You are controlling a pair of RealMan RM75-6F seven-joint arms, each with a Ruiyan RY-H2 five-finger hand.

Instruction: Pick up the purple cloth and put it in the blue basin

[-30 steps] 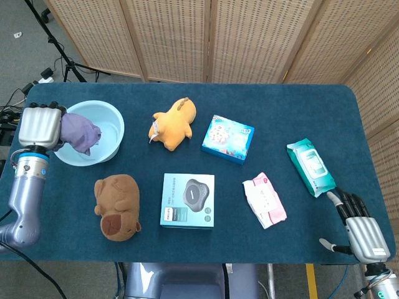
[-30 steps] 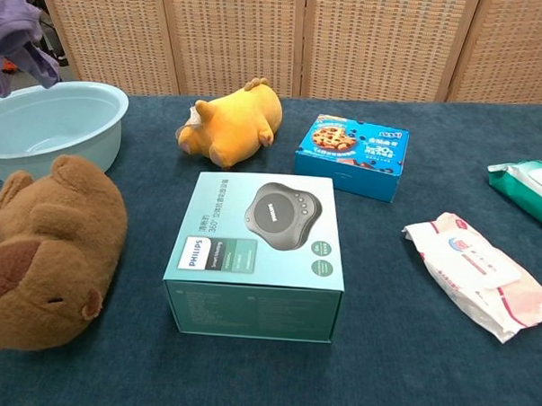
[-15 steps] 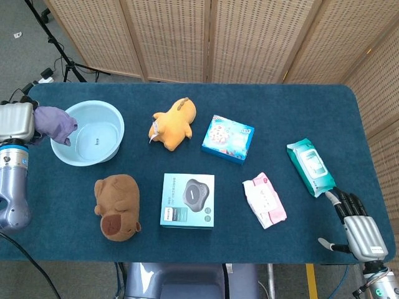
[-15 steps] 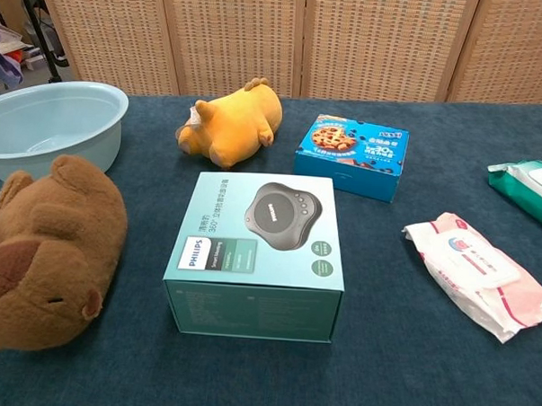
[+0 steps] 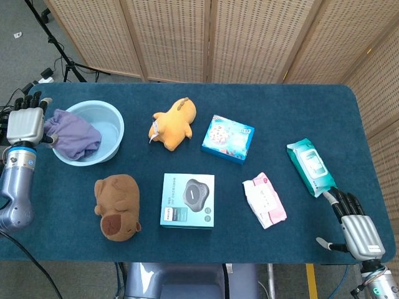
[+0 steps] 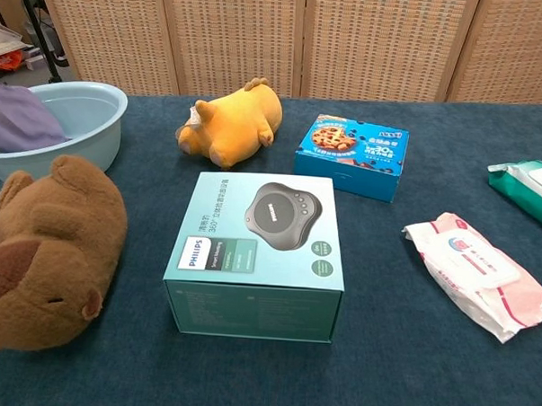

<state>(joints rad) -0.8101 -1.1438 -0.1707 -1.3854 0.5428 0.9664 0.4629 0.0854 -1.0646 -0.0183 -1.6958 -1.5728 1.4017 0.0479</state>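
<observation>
- desk (image 5: 280, 106) with dark blue cover, carries everything, wicker screen (image 5: 212, 37) behind it
- blue basin (image 5: 111, 121) at far left of desk; purple cloth (image 5: 75, 132) lies bunched inside it, left part draped over the left rim; chest view shows the cloth (image 6: 18, 120) heaped in the basin (image 6: 86, 109)
- brown plush (image 5: 116, 205) lying in front of the basin, close to it
- teal box (image 5: 187, 200) with a speaker picture, flat near the front middle, right of brown plush
- yellow plush (image 5: 171, 123) right of the basin, apart from it
- blue cookie box (image 5: 227, 138) right of yellow plush, apart
- green wipes pack (image 5: 310, 167) near right edge
- pink wipes pack (image 5: 264, 199) between teal box and green pack, touching neither
- left hand (image 5: 25, 124) just left of the basin, fingers (image 5: 28, 99) apart and pointing away, holding nothing; thumb side right beside the cloth at the rim, contact cannot tell
- right hand (image 5: 356, 227) at front right corner, fingers (image 5: 345, 202) spread, holding nothing, just below the green pack
</observation>
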